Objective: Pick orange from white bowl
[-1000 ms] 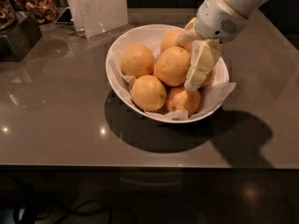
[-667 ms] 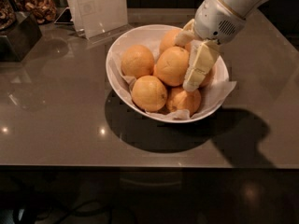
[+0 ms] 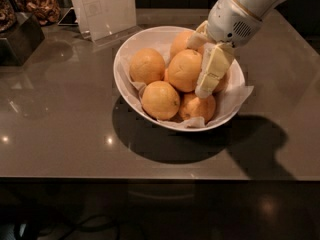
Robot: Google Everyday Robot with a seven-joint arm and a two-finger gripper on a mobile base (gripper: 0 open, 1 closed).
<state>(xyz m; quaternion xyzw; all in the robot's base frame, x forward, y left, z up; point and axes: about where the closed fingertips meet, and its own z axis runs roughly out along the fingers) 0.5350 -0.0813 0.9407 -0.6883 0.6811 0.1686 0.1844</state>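
Note:
The white bowl (image 3: 121,59) stands on the grey table, lined with crinkled white paper and filled with several oranges. The large pale orange (image 3: 183,70) lies on top in the middle of the pile. My gripper (image 3: 199,64) reaches down into the bowl from the upper right. Its near cream finger (image 3: 212,72) presses on the orange's right side. The other finger (image 3: 197,38) sits at the orange's upper back, mostly hidden. The orange rests on the fruit beneath it.
Other oranges lie at the bowl's left (image 3: 147,66), front (image 3: 160,100) and front right (image 3: 197,107). A clear sign holder (image 3: 106,10) stands just behind the bowl. A dark box (image 3: 19,38) and a tray of brown snacks (image 3: 43,6) are at the far left.
The near finger has stayed still against the orange's side. The orange and the bowl have stayed where they were.

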